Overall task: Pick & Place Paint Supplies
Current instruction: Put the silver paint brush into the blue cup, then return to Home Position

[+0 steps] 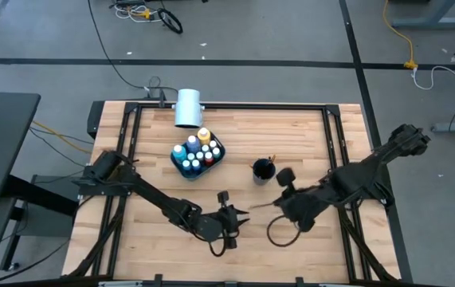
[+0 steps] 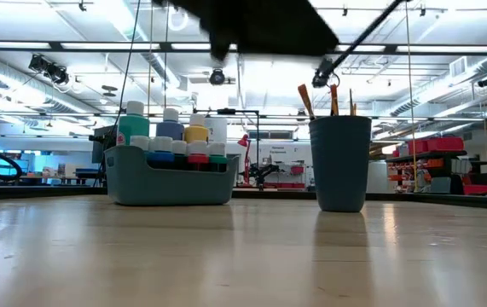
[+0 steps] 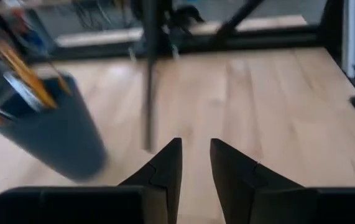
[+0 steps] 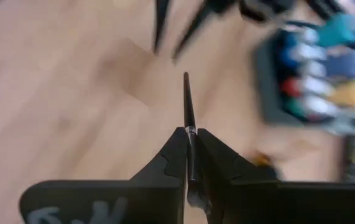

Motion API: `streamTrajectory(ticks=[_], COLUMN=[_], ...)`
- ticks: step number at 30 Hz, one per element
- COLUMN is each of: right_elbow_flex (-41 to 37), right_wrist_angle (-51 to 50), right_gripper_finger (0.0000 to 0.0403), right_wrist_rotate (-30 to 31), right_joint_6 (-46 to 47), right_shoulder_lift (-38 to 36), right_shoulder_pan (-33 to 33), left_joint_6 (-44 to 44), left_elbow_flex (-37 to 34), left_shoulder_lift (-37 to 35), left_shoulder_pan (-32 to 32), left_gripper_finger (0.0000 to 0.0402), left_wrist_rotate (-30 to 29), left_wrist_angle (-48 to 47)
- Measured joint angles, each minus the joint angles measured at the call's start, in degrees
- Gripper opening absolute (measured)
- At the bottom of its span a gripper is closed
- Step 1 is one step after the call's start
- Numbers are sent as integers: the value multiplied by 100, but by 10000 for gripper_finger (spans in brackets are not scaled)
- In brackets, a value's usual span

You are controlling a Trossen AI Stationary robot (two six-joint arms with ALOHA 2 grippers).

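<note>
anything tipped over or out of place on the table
No: the large white cylinder stands upright at the wooden table's far edge. The blue-grey caddy of paint bottles and dark cup of brushes stand upright.

Even, bright overhead light is seen everywhere — ceiling strip lamps [image 2: 72,55] glare at 11 o'clock in the low view. Both wrist views are smeared by motion blur — the paint bottles [image 4: 326,68] at 2 o'clock especially. Shadows are kept soft.

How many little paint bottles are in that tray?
10 show from above, all packed in the tray behind the left gripper: bottles in blue, yellow, red, green, white. More may hide beneath.
</note>
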Motion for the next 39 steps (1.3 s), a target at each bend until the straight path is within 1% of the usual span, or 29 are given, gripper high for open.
streamTrajectory(ticks=[3,5,7,10,12,13,16,19,22,24,27,29,33,36,39], right_elbow_flex=[750,1077,1243,1231,1102,1009,746,484,226,144,125,181,438,845,1232], right_wrist_angle=[-1189,-1746,-2168,-2427,-2435,-2381,-2108,-1914,-1722,-1609,-1453,-1382,-1083,-1044,-1125], right_gripper_finger=[23,23,23,23,23,23,24,35,55,71,92,104,120,124,123], right_wrist_rotate=[619,837,796,378,33,-89,-198,-322,-334,-221,-45,-39,-36,-43,-265], right_joint_6=[-64,20,130,172,145,83,-180,-434,-732,-807,-828,-824,-746,-552,-433], right_shoulder_lift=[0,-5,-5,-5,-1,1,4,6,18,13,13,13,13,6,-108], right_shoulder_pan=[-62,-275,-559,-1059,-1386,-1524,-1845,-2055,-2179,-2205,-2205,-2182,-2098,-2069,-2073], left_joint_6=[388,511,439,524,620,627,628,642,627,592,522,514,476,518,1041], left_elbow_flex=[106,109,111,81,52,52,53,54,55,55,52,52,52,52,52], left_shoulder_lift=[-312,-637,-942,-1387,-1701,-1850,-2232,-2457,-2606,-2687,-2782,-2885,-3305,-3809,-4383], left_shoulder_pan=[-37,-102,-196,-361,-446,-459,-452,-442,-453,-452,-446,-444,-366,-223,-45], left_gripper_finger=[93,93,93,93,93,93,93,93,93,93,93,93,93,93,93], left_wrist_rotate=[-418,-695,-911,-1255,-1454,-1455,-1333,-1345,-1553,-1705,-1964,-2034,-1770,-1479,-1156], left_wrist_angle=[-144,-424,-780,-1339,-1664,-1706,-1946,-2047,-2109,-2158,-2249,-2402,-2871,-3222,-3477])
